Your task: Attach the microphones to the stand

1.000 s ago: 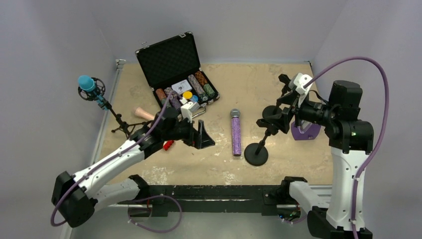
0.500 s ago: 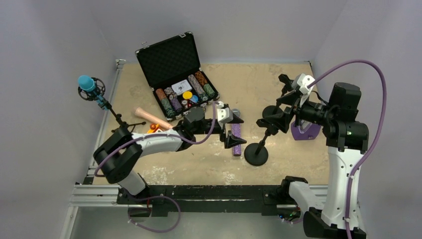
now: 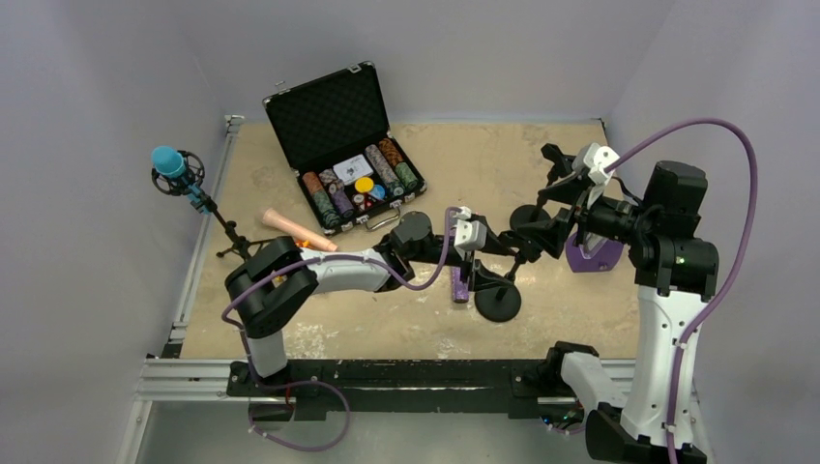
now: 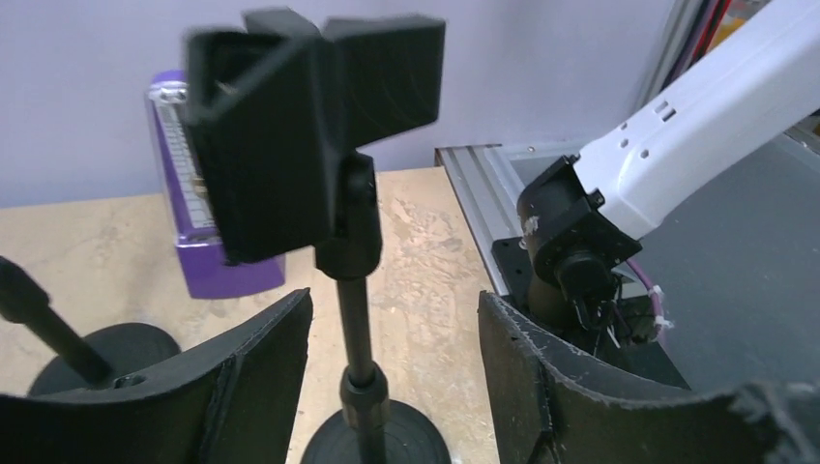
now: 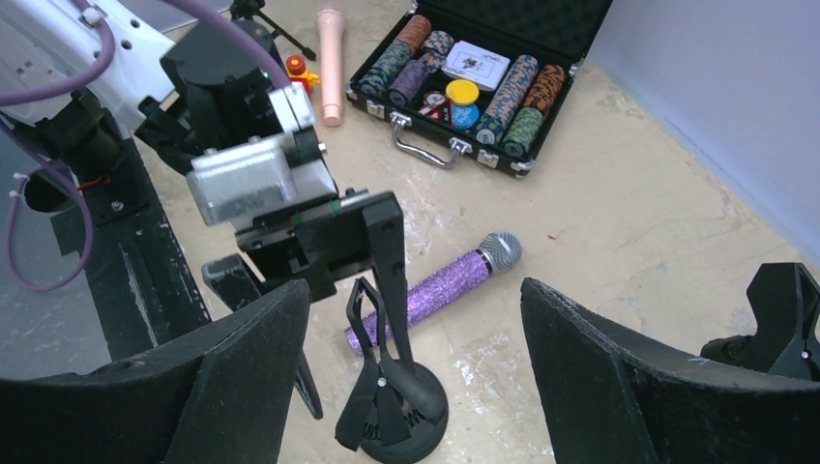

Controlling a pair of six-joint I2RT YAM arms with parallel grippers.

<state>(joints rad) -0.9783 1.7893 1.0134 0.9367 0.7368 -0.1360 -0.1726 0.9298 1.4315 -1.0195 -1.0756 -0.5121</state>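
Note:
A black stand with a round base (image 3: 498, 302) and a clip on top (image 4: 290, 116) is at mid table. My left gripper (image 3: 493, 255) is open, with its fingers either side of the stand's pole (image 4: 356, 319) and apart from it. The glittery purple microphone (image 5: 440, 285) lies flat just left of the base, partly hidden under my left arm in the top view (image 3: 458, 286). My right gripper (image 3: 543, 198) is open and empty above the stand's clip (image 5: 387, 387). The blue microphone (image 3: 169, 161) sits in a tripod stand's mount at far left. The peach-pink microphone (image 3: 288, 224) lies on the table.
An open black case of poker chips (image 3: 353, 184) lies at the back. A small red block (image 5: 298, 68) is by the peach-pink microphone. A purple holder (image 3: 592, 253) stands at the right, with a second black round base (image 4: 106, 353) near it.
My left arm swung right, from beside the red block, over the purple microphone, to the stand, where its open fingers now flank the pole. The right gripper barely moved.

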